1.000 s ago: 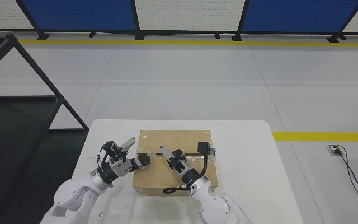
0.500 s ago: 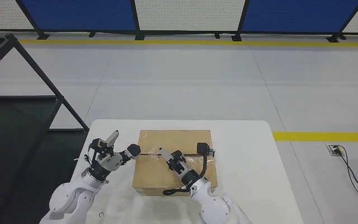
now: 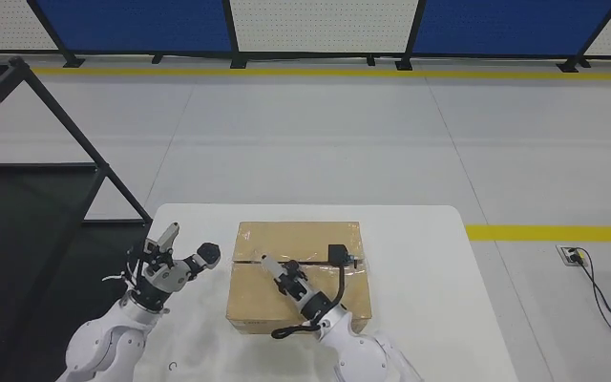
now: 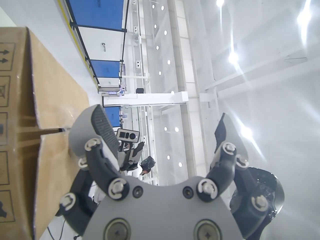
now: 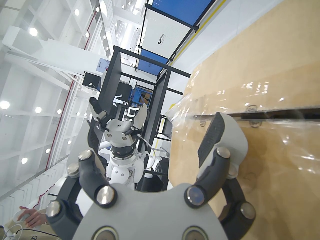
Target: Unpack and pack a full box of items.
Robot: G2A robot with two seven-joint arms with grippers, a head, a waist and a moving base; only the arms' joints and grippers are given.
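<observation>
- Far to my left a black metal frame (image 3: 95, 172) of straight bars stands on the floor beside the table's left edge.
- My left gripper (image 3: 189, 243) hangs over the table's left part, just beside the box's left side and apart from it. Its jaws are spread wide with nothing between them; the fingers (image 4: 100, 121) are pale grey shells with black ribbed pads.
- The box (image 3: 305, 239) is plain brown cardboard, rectangular and matte, and sits on the middle of the table with its flaps down. In the left wrist view its side (image 4: 15, 76) carries printed handling marks, and the cut edges show corrugation.
- A strip of clear, glossy tape (image 5: 250, 96) runs along the top seam (image 5: 275, 114). It is wrinkled and lifts loose at the box's left end, where the seam shows as a thin dark slit.
- My right gripper (image 3: 277, 270) is over the box top at that seam, towards its left end. Its jaws are apart and hold nothing; one ribbed pad (image 5: 210, 136) lies across the taped slit, and I cannot tell whether it touches.
- The table (image 3: 420, 286) is white and smooth with rounded corners.
- Blue panels (image 3: 134, 24) line the back of the room.
</observation>
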